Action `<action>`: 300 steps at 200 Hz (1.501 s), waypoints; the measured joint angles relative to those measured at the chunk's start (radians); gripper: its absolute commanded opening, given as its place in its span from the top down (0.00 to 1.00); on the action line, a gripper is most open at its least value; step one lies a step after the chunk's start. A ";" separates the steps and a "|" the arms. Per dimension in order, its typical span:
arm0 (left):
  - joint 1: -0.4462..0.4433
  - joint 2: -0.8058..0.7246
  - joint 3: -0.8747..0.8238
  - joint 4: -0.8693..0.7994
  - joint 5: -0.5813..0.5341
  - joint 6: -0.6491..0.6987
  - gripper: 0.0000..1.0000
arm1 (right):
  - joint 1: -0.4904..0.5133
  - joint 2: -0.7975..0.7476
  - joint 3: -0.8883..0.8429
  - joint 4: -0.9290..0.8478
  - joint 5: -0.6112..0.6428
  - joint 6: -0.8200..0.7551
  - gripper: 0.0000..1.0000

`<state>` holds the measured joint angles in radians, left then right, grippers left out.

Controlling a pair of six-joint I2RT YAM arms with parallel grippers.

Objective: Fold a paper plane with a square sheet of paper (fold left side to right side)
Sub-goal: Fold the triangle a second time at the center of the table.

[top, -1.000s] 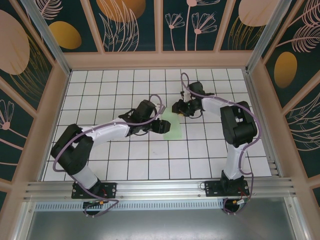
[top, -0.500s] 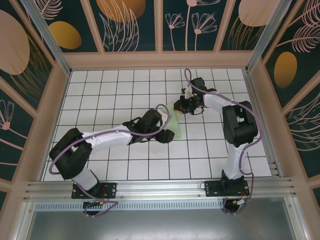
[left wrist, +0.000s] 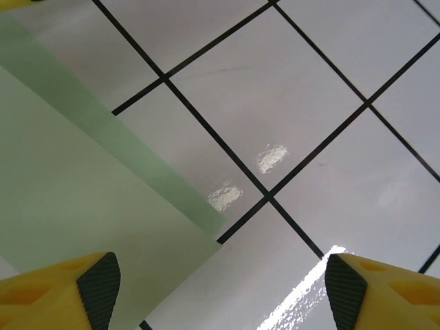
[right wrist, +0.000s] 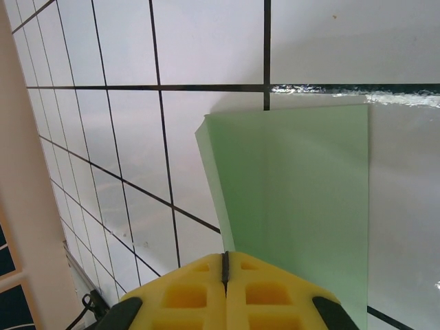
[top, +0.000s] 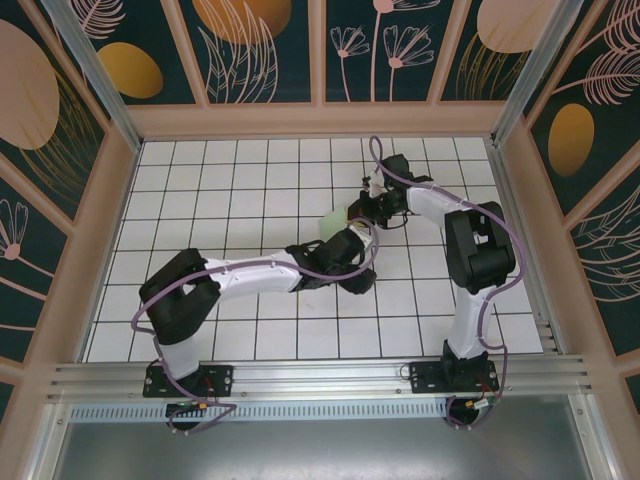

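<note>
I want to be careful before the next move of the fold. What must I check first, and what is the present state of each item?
1. Grip of right end effector on sheet: ok, shut on its edge.
2. Opening of left end effector: ok, wide apart, nothing between.
3. Position of sheet under left end effector: not ok, it lies under one finger only.
4. Alignment of sheet edges: cannot tell.
5. Crease pressed flat: cannot tell.
</note>
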<state>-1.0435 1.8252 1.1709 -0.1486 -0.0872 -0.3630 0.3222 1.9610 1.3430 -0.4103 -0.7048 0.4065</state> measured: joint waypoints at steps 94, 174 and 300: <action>-0.053 0.140 0.131 -0.148 -0.262 -0.008 0.32 | 0.000 0.002 0.008 -0.009 -0.001 0.000 0.93; -0.058 0.143 0.133 -0.155 -0.291 -0.005 0.80 | 0.000 0.011 0.010 -0.014 0.000 -0.002 0.89; -0.004 0.112 0.079 -0.127 -0.105 -0.056 1.00 | -0.082 -0.204 -0.050 0.029 0.051 0.005 0.22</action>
<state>-1.0477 1.9373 1.2503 -0.2756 -0.1925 -0.4187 0.2398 1.7569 1.2926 -0.3813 -0.6540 0.4110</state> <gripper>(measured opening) 0.060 0.769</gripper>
